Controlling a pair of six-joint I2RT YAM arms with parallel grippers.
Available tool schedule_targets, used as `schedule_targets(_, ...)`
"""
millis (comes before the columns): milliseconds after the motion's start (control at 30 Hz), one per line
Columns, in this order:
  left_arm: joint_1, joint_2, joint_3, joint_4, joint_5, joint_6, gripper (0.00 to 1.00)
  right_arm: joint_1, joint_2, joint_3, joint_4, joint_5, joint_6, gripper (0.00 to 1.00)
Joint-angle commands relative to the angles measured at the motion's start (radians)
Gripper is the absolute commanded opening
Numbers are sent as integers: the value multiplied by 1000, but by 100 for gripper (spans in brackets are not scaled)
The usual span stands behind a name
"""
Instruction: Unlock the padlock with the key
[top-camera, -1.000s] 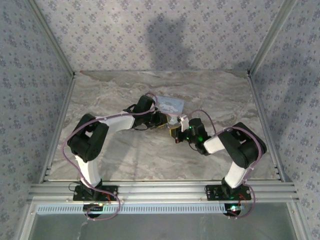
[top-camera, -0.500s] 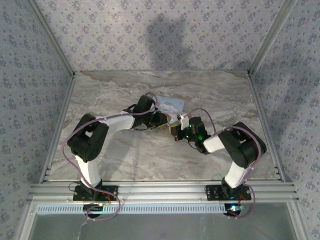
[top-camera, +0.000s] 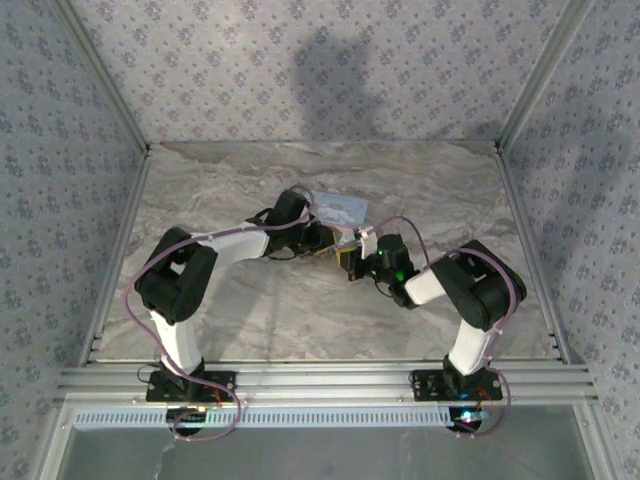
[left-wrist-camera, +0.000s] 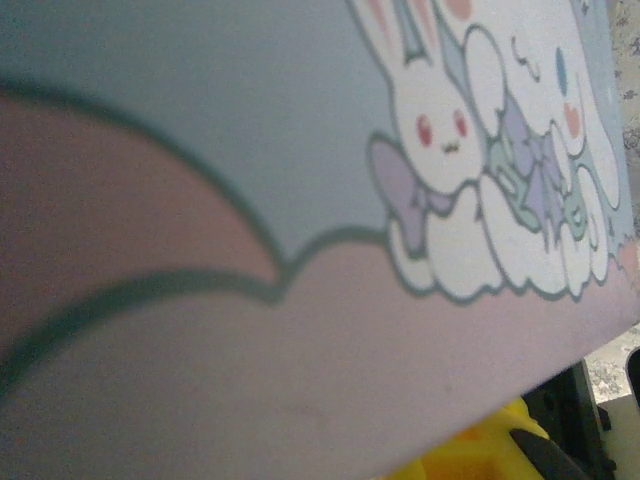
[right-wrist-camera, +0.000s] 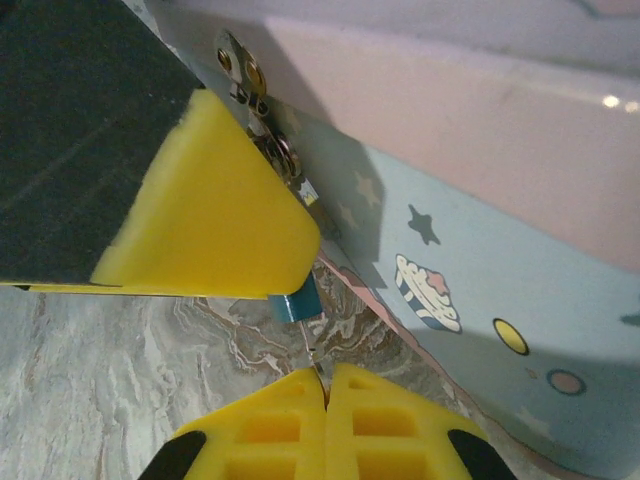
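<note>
The small teal padlock (right-wrist-camera: 297, 300) hangs at the front of the pale blue cartoon tin (right-wrist-camera: 480, 270), below its metal hasp (right-wrist-camera: 245, 75). Most of it is hidden behind a yellow pad (right-wrist-camera: 215, 205) of my left gripper (top-camera: 335, 243), which is shut on it. My right gripper (right-wrist-camera: 325, 378) is shut on the thin metal key (right-wrist-camera: 317, 365). The key's tip points up at the padlock's underside and reaches it. In the top view my right gripper (top-camera: 352, 262) meets the left one in front of the tin (top-camera: 338, 208).
The tin's printed lid (left-wrist-camera: 300, 150) sits very close to the left wrist camera, with a yellow finger pad (left-wrist-camera: 470, 450) below its edge. The marble table (top-camera: 300, 310) lies bare in front of the arms. Patterned walls (top-camera: 60, 200) enclose three sides.
My right gripper has edged left with the key, closer to the padlock and the left gripper. The left arm and the tin have stayed put.
</note>
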Motion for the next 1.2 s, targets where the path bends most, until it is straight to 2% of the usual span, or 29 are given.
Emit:
schedule_targets(0,-16,-41,31,2,49,-16,13,10,22,15,141,39,-7,0)
schedule_targets(200,-20,-40,30,1,48,-17,13,12,33,48,184,50,-26,0)
schedule_targets(800,-26,-22,33,2,53,-20,12,-13,9,194,131,19,-85,0)
schedule_targets(1167,-27,-11,36,3,61,-25,12,-44,19,210,139,13,-105,0)
